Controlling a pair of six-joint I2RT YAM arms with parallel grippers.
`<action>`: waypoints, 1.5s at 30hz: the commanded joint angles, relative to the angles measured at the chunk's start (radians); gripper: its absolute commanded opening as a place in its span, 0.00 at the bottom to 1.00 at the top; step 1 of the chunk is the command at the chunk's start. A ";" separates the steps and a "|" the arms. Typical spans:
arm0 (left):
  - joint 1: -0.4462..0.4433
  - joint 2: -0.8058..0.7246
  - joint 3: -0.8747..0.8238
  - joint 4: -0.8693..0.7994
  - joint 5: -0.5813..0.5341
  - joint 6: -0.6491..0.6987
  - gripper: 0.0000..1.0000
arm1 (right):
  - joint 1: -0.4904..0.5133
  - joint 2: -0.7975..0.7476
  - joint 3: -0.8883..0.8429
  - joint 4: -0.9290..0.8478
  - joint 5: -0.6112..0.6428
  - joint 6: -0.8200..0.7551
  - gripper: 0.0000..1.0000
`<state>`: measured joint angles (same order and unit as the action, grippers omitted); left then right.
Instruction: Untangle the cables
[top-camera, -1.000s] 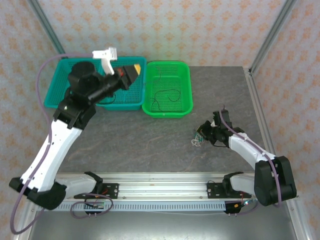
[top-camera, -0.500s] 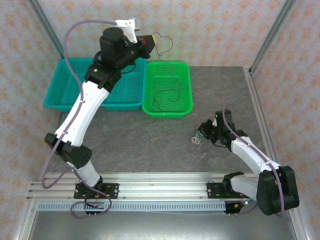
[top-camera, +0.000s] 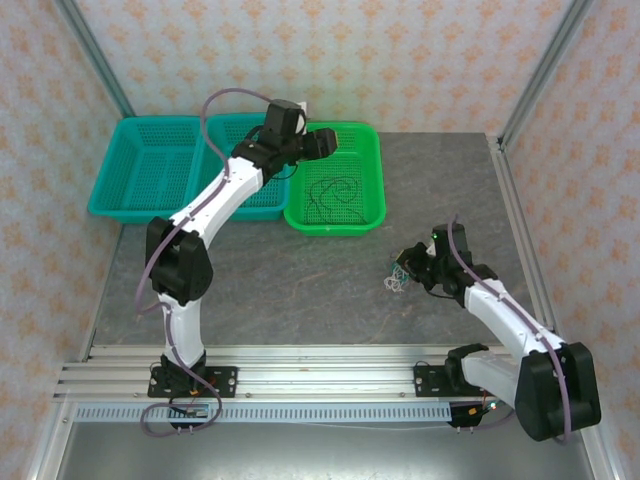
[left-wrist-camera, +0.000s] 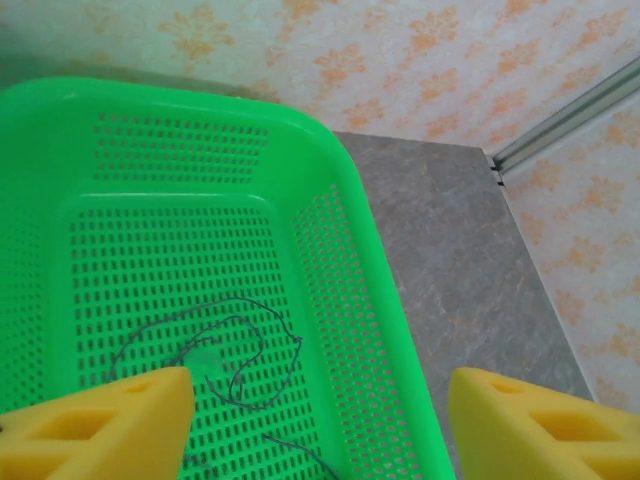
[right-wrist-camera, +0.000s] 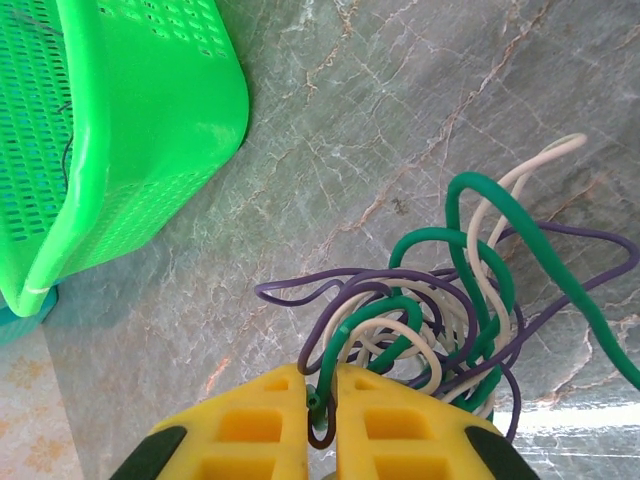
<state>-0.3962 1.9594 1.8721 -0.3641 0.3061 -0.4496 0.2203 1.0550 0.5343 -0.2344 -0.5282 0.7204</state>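
Because seemingly limp, thin and near weightless, best teased by a free outer loop of the cables (top-camera: 396, 277), heaped on the tabletop (top-camera: 300, 290) right of the green basket (top-camera: 335, 229), one green strand (right-wrist-camera: 340, 330) pinched in the closed right claw (right-wrist-camera: 320, 390), left claw (left-wrist-camera: 320, 410) spread empty above that basket.

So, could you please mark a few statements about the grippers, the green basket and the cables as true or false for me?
1. The left gripper is open above the green basket. True.
2. The green basket holds nothing. False: thin dark wires lie in it.
3. The right gripper is shut on a strand of the cable tangle. True.
4. The cable tangle sits inside the green basket. False: it lies on the grey table, outside the basket.
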 joint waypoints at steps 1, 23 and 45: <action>0.008 -0.168 -0.006 0.052 -0.022 -0.025 0.70 | 0.028 -0.020 -0.017 0.006 -0.050 -0.009 0.11; -0.178 -0.860 -0.862 -0.033 -0.143 -0.008 0.66 | 0.518 0.100 0.120 0.090 0.143 -0.215 0.41; -0.425 -0.302 -0.794 0.009 -0.290 0.032 0.46 | 0.518 -0.147 -0.044 0.102 0.435 -0.115 0.50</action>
<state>-0.8249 1.6348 1.0424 -0.3038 0.0799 -0.4908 0.7372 0.9081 0.4755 -0.0940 -0.1226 0.5938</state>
